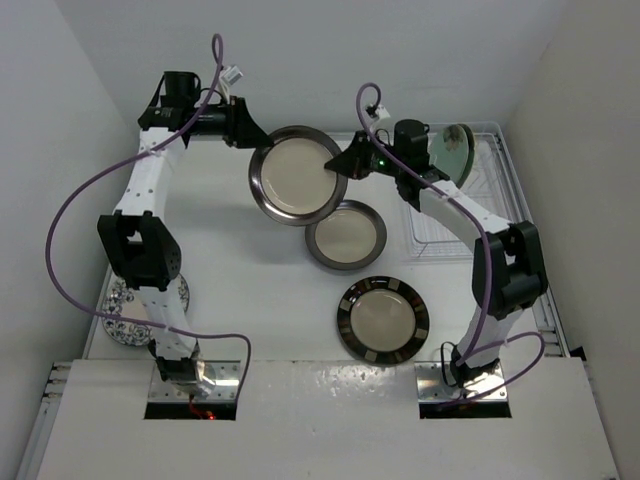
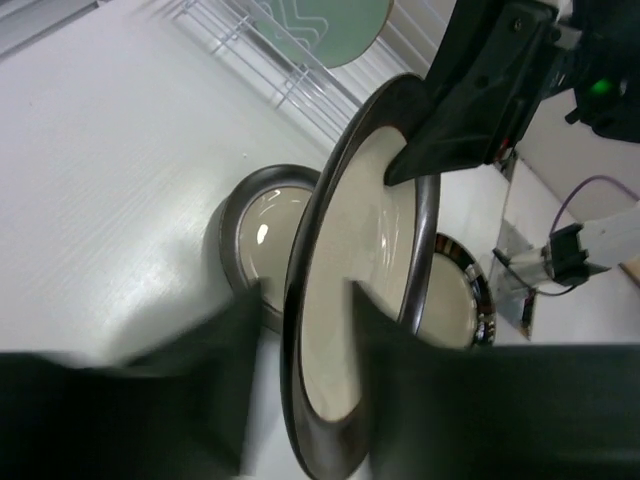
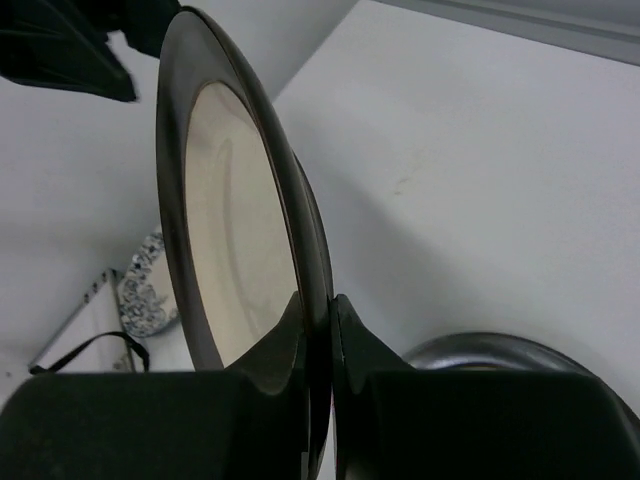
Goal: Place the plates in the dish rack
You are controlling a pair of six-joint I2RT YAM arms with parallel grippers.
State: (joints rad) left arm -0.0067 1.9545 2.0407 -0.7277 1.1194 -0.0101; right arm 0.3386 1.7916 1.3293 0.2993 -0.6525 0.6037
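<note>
A cream plate with a dark-grey rim hangs on edge above the table, between both arms. My right gripper is shut on its right rim. My left gripper straddles the opposite rim with its jaws apart and a gap showing beside the rim. A second cream plate lies flat below. A black-banded plate lies nearer the arm bases. A mint-green plate stands in the dish rack at the right.
A blue-floral white plate lies at the near left, partly under the left arm. White walls close in the table at the back and on both sides. Purple cables loop off both arms.
</note>
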